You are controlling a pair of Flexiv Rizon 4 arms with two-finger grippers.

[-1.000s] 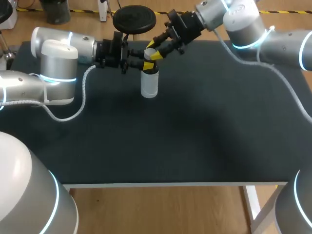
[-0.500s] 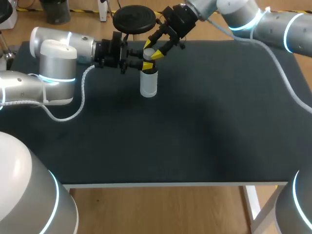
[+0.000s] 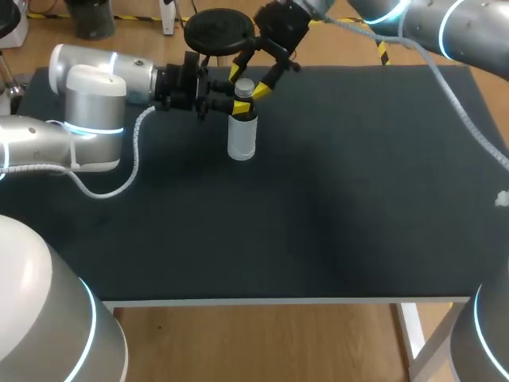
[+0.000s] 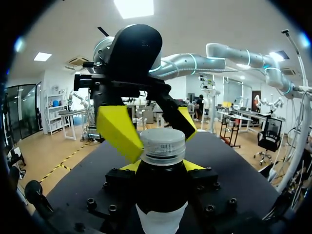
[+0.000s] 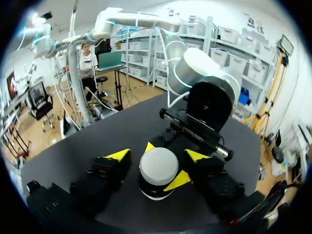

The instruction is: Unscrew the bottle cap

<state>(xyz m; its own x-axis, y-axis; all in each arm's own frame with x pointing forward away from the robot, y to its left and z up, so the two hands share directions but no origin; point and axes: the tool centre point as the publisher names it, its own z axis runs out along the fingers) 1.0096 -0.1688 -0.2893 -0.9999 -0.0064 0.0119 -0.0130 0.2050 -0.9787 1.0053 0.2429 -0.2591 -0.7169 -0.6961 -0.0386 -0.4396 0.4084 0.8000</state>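
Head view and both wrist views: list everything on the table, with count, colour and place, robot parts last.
table: one, black top with a pale front edge, under everything.
bottle: one, pale body with a dark shoulder, upright near the table's far edge, left of middle.
cap: one, pale grey, ribbed, on the bottle's neck.
left gripper: one, black with yellow tips, shut on the bottle just below the cap.
right gripper: one, black with yellow tips, open, one finger on each side of the cap, with gaps showing in the right wrist view.
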